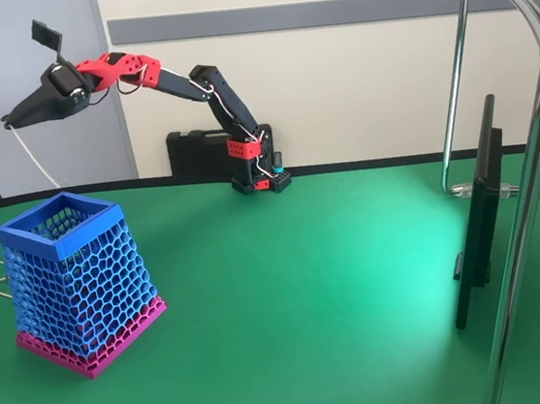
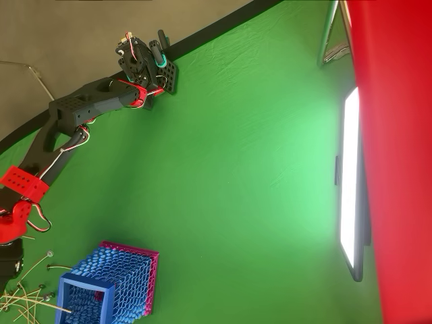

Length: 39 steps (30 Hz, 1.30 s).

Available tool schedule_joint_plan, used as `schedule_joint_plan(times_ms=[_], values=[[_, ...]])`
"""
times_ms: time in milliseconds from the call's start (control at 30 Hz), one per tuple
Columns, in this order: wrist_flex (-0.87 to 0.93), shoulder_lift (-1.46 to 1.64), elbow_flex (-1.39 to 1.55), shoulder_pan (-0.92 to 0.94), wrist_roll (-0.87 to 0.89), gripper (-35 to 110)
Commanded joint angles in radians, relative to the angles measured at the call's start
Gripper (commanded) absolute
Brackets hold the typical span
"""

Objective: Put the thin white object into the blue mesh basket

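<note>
Bench [image 1: 310, 295]: green. Basket [image 1: 74, 283] stands upright at its left edge in the fixed view. Stick [image 1: 36, 162] is held clenched in the jaws, raised above and behind the basket; drop judged still pending.

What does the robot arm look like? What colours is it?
The arm is mostly black with bright red joint pieces, and thin white and red wires run along it. Its base is black with red parts and a small teal ring. The gripper is black and pointed like a beak. A small black block sticks up above it.
</note>
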Motion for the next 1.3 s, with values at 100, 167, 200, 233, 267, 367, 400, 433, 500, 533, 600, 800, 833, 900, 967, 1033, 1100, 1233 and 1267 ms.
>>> schedule_joint_plan(times_ms=[100,167,200,233,267,367,400,433,500,533,600,800,833,900,967,1033,1100,1233,1267], values=[[0.029,0.005,0.049,-0.043,-0.169,10],[0.038,0.003,0.094,-0.046,-0.229,10],[0.044,0.006,0.124,-0.046,-0.259,8],[0.044,0.008,0.153,-0.046,-0.284,8],[0.041,0.011,0.183,-0.046,-0.299,8],[0.06,0.012,0.232,-0.043,-0.339,9],[0.06,0.02,0.255,-0.041,-0.347,12],[0.058,0.026,0.273,-0.041,-0.348,13],[0.063,0.037,0.287,-0.041,-0.337,16],[0.072,0.041,0.282,-0.044,-0.324,16],[0.124,0.043,0.239,-0.051,-0.298,16],[0.198,0.035,0.169,-0.058,-0.267,18],[0.198,0.037,0.172,-0.057,-0.265,19],[0.201,0.04,0.169,-0.055,-0.259,20],[0.206,0.043,0.16,-0.055,-0.259,20],[0.215,0.04,0.127,-0.055,-0.247,20],[0.255,0.025,0.058,-0.06,-0.239,18],[0.316,0.002,-0.078,-0.071,-0.216,17],[0.316,0.0,-0.103,-0.072,-0.21,17]])
